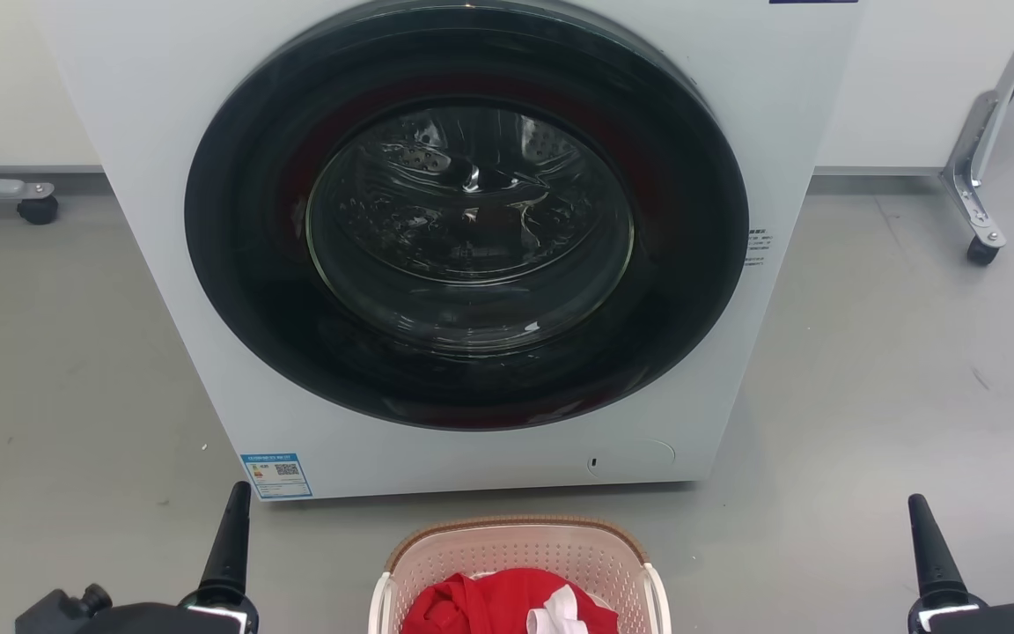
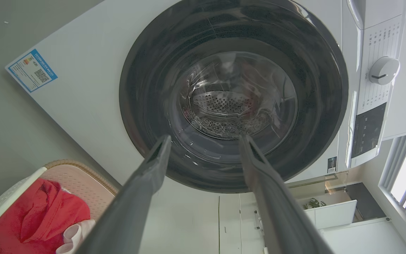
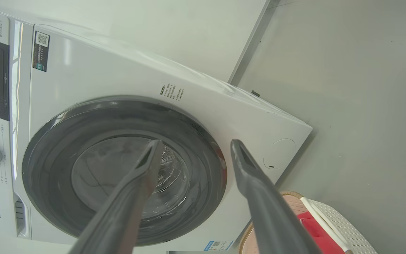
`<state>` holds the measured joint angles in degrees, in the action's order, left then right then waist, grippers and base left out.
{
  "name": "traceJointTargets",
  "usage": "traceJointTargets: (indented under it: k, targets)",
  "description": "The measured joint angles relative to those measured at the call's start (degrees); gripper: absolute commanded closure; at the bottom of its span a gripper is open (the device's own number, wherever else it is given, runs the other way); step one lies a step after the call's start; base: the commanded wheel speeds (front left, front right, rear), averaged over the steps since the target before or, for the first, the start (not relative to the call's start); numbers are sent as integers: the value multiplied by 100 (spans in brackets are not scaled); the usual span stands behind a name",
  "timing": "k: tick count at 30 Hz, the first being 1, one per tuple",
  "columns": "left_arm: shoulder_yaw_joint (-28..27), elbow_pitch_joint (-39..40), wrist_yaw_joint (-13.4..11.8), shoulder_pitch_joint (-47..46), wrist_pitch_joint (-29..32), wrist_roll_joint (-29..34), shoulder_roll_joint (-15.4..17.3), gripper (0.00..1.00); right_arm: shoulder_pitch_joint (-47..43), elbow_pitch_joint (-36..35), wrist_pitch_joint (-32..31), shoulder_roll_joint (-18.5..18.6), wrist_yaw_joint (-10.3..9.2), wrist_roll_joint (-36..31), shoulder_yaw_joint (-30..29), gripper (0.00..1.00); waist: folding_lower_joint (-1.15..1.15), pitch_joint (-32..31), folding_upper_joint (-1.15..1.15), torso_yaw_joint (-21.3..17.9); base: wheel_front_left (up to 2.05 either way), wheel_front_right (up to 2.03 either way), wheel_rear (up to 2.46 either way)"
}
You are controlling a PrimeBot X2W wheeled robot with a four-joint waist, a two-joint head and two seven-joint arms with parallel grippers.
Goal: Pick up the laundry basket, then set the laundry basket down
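Floor (image 1: 894, 379): grey and smooth; it carries everything here.
Washer (image 1: 164, 220): a white front-loader standing on the floor, facing the robot and taking up most of the head view.
Washer door (image 1: 243, 264): a round, dark ring with a glass centre, closed; the metal drum shows through the glass.
Laundry basket (image 1: 516, 527): stands on the floor just in front of the washer, at the bottom middle of the head view and between the two tools; a pale perforated body, a brown woven-look rim and white handles at its sides; neither tool touches it.
Red garment (image 1: 481, 608): bunched up inside the basket, filling much of it.
Left tool (image 2: 205, 141): at the lower left of the head view, well apart from the basket; its two dark fingers stand spread wide and hold nothing, pointing at the washer door.
Right tool (image 3: 196, 143): at the lower right of the head view, also well apart from the basket; fingers spread wide, nothing between them, pointing at the washer front.
White cloth (image 1: 560, 612): a small piece lying on the red garment, towards the basket's right side.
Metal leg (image 1: 982, 194): a wheeled frame leg on the floor, right of the washer.
Sticker (image 1: 276, 475): a blue-edged label at the washer's lower left corner.
Dial (image 2: 383, 70): a white knob on the washer's control panel.
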<state>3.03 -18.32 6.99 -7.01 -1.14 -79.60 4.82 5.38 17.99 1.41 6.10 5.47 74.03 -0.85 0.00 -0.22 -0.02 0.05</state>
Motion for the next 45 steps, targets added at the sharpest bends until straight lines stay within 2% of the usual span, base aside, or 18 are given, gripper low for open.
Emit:
traceJointTargets:
  k: [18, 30, 45]
  targets:
    - [750, 2, -583, -222, -385, 2108, 416, 0, 181, 3, 380, 456, -404, -2061, 754, 0, 0, -17, 0, -2, 0, 0, 0]
    - [1159, 34, -851, -231, -614, 3355, 589, 0, 242, 51, 622, 605, -608, -3139, 1094, 0, 0, -28, 0, -4, 0, 0, 0]
    - [1400, 27, -1113, -230, -954, 4580, 641, 0, 252, 179, 928, 747, -824, -4329, 1488, 0, 0, -63, 0, -5, 0, 0, 0]
